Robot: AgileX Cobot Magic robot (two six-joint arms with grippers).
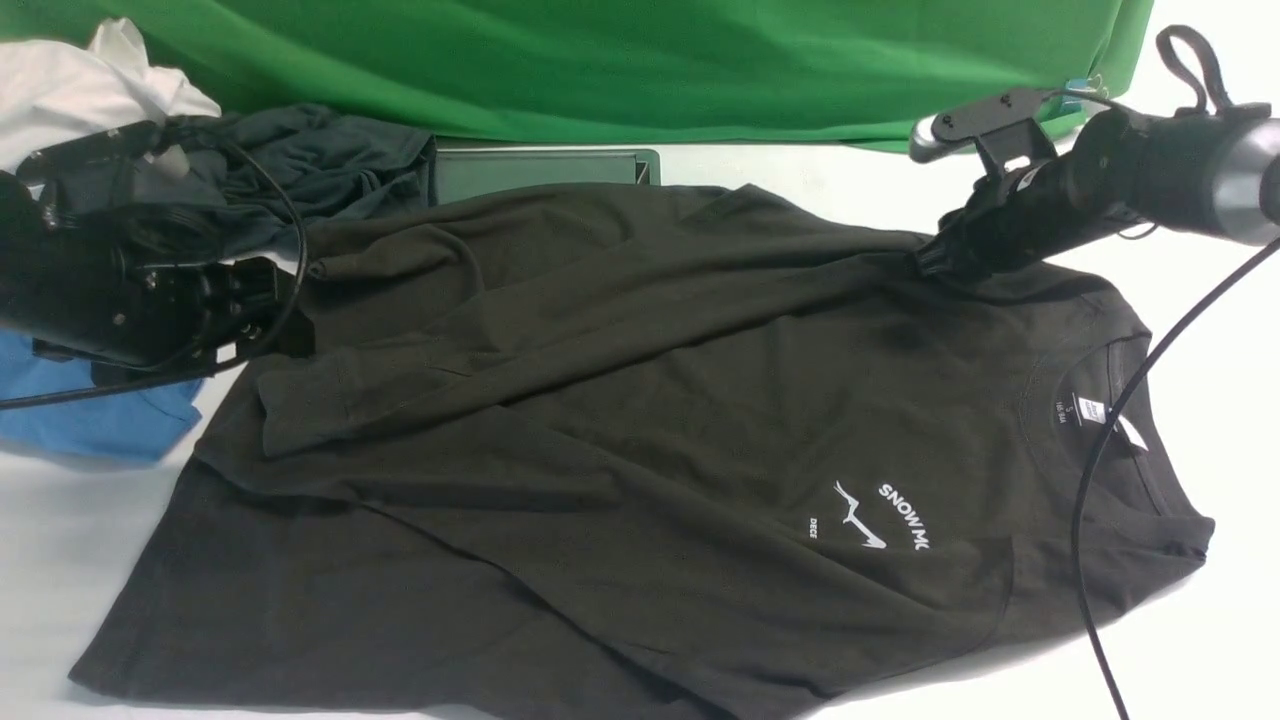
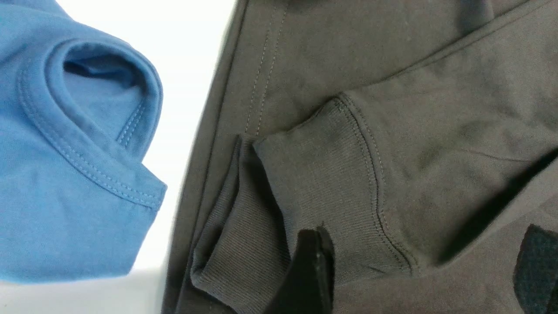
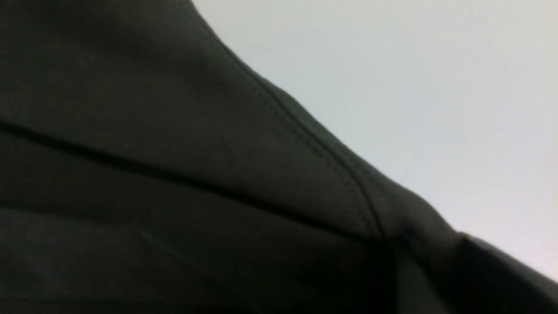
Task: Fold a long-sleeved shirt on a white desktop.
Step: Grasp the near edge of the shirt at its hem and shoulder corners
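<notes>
At the far left of my front feed, a white cloth (image 1: pixel 80 85), a grey garment (image 1: pixel 340 160) and a blue shirt (image 1: pixel 90 420) lie bunched on the table (image 1: pixel 60 560). My left arm (image 1: pixel 90 290) reaches in low over them, roughly level. The left gripper (image 1: pixel 285 325) sits at the hem end of the black shirt (image 1: pixel 620 400). On the left wrist feed its fingers (image 2: pixel 311 274) stand wide apart and hold nothing. A ribbed cuff (image 2: pixel 322 174) lies flat between them, and one fingertip overlaps the cuff's edge.

The black shirt covers most of the middle of the table, front side up. Its long axis runs left to right on a slight slant, with the hem to the left and nearer me and the collar (image 1: pixel 1035 400) to the right. The sleeves are laid across the body with their cuffs at the left. The chest print (image 1: pixel 900 515) sits toward the near edge. Beyond the shirt are a hatch (image 1: pixel 545 170) and a green cloth (image 1: pixel 650 60).

My right arm (image 1: pixel 1130 190) slopes down leftward from the right. The right gripper (image 1: pixel 932 262) is at the shirt's far shoulder, its jaws still partly open and closing on a pinch of cloth that is drawn up to the tip. The right wrist feed is blurred and shows only dark cloth with a seam against the white table.
</notes>
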